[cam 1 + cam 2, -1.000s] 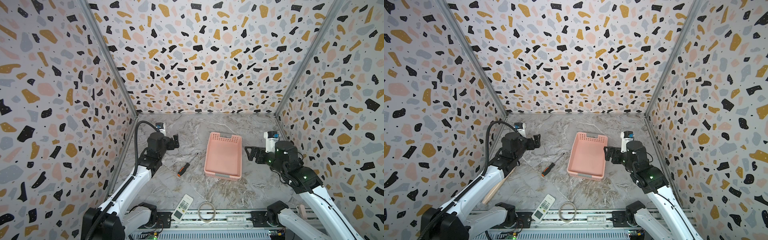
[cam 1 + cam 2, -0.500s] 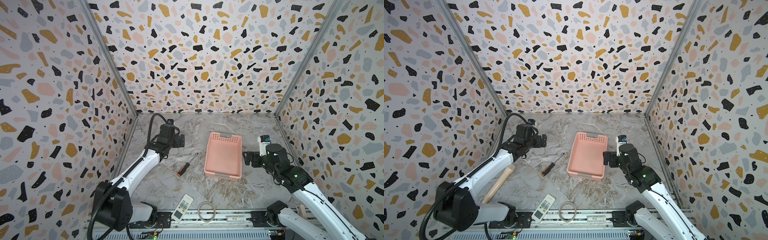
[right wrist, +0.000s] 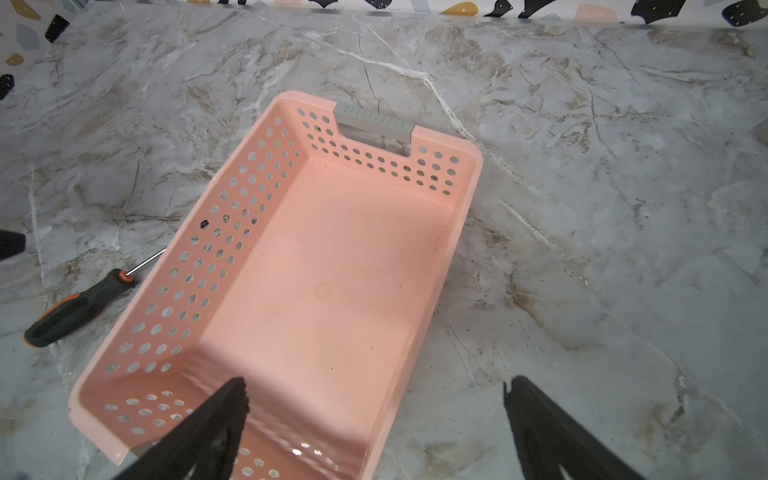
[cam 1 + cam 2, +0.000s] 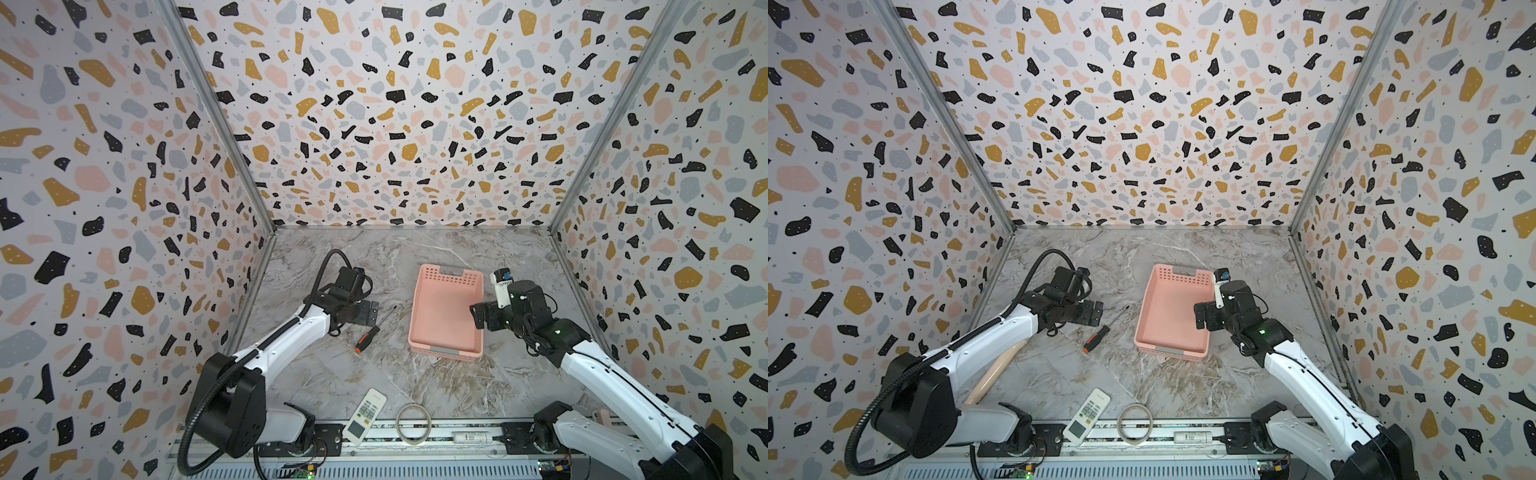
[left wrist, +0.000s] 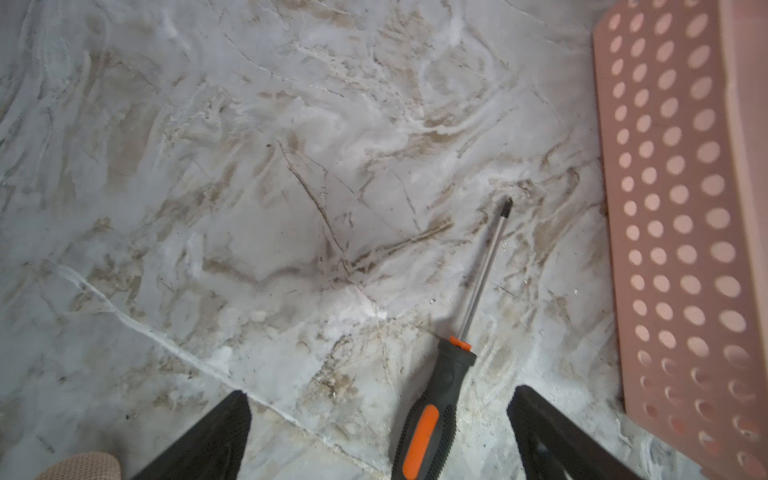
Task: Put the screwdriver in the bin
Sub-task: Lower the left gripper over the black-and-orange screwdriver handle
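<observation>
Screwdriver (image 5: 455,353) lies flat on table (image 5: 249,208) just beside bin (image 5: 681,208), under my left gripper (image 5: 380,397), jaws spread, nothing held. Light and stiff, I judge; I'd take the grippy handle (image 5: 432,415), not the thin, slick shaft (image 5: 484,270). Right gripper (image 3: 376,383), jaws apart, hangs over the bin.

The walls (image 4: 395,124) all round are white terrazzo print, flecked with black, mustard, pale pink and blue-grey chips. The table (image 4: 374,374) is grey-white marble with brown veining. The bin (image 4: 451,276) is salmon pink, its sides dotted with round holes, with grey strips at the handle notches. At its nine o'clock, the screwdriver (image 4: 365,338) has a dark grey-black handle with an orange stripe and collar, a silvery shaft and a dark tip. The left arm (image 4: 291,336) and right arm (image 4: 602,374) are white with black joints. At the table's six o'clock lies a white remote (image 4: 365,415), and at eight a beige stick (image 4: 994,370).
</observation>
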Available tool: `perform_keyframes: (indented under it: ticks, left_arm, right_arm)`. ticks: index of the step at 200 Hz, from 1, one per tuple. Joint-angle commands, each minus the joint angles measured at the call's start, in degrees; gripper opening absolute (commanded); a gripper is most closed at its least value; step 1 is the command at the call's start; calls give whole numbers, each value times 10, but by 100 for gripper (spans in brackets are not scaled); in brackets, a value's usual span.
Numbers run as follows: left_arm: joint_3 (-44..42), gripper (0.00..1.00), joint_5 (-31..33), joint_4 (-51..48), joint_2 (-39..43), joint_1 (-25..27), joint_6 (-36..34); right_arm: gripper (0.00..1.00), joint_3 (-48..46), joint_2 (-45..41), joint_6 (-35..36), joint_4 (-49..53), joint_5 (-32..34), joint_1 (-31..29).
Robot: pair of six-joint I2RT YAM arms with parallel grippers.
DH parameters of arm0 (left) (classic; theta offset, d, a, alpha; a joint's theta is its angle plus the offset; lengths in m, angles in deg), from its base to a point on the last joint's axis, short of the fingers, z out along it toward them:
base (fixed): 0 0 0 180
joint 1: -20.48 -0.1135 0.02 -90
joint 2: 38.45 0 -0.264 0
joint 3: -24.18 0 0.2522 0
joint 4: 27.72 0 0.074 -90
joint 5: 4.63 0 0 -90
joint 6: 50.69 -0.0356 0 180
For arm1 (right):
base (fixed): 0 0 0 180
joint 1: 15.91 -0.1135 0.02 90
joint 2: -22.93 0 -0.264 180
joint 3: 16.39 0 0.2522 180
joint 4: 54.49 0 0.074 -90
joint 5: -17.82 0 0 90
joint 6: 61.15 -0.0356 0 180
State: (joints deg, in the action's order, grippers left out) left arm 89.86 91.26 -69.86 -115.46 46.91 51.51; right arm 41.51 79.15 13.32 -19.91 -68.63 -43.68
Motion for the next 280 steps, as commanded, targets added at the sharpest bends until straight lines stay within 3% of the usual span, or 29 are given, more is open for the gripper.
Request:
perform_keyframes:
  ticks: [1, 49, 83, 133, 210, 260, 280]
  left_arm:
    - [-26, 100, 32, -8, 5, 26, 22]
    - [-49, 99, 20, 9, -21, 54, 29]
    - [-55, 98, 3, 23, -40, 63, 34]
    - [-53, 91, 56, 46, -62, 84, 73]
    - [-79, 86, 62, 87, -95, 97, 110]
    - [-89, 67, 59, 90, -96, 100, 95]
    - [-90, 65, 54, 96, -99, 100, 94]
  right_arm:
    - [99, -1, -18, -17, -3, -34, -2]
    - [99, -82, -116, -84, -12, -72, -3]
    - [99, -98, -167, -99, 35, -41, -3]
    - [99, -130, -198, -108, 41, -28, -3]
    - [99, -151, -253, -117, 42, 4, -2]
    - [99, -151, -253, -119, 41, 4, -2]
    - [99, -150, -258, -121, 42, 3, -3]
